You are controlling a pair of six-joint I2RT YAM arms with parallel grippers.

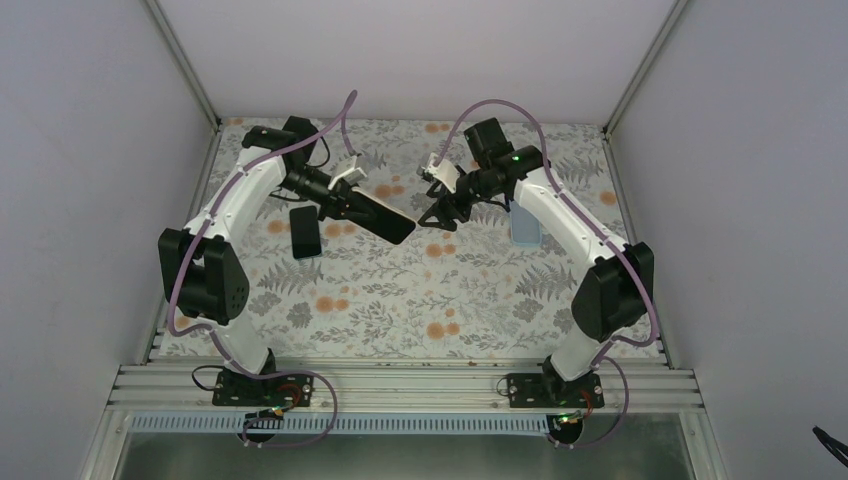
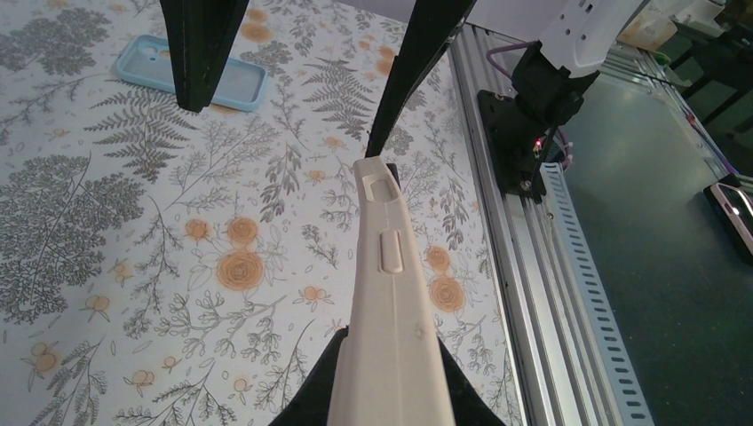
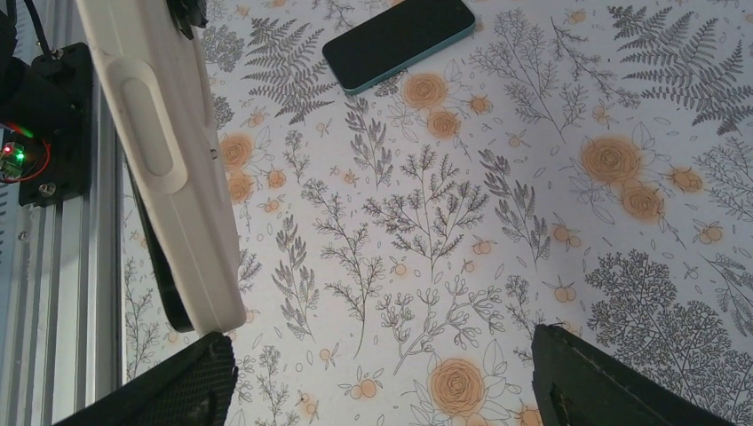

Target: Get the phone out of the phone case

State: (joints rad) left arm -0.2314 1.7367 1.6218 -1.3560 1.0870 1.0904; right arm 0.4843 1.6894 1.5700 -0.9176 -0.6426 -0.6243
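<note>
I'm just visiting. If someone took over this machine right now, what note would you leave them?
Left gripper: shut on the cream-cased phone, held above the table.
Right gripper: open at the case's free end, not gripping.
A bare phone and an empty blue case lie on the table, apart.
Done: case lifted.
Left: pull the phone out; it appears to be still inside.

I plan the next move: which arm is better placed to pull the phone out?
Likely right: the right claw is open at the free end of the case, which the left claw grips.
</note>
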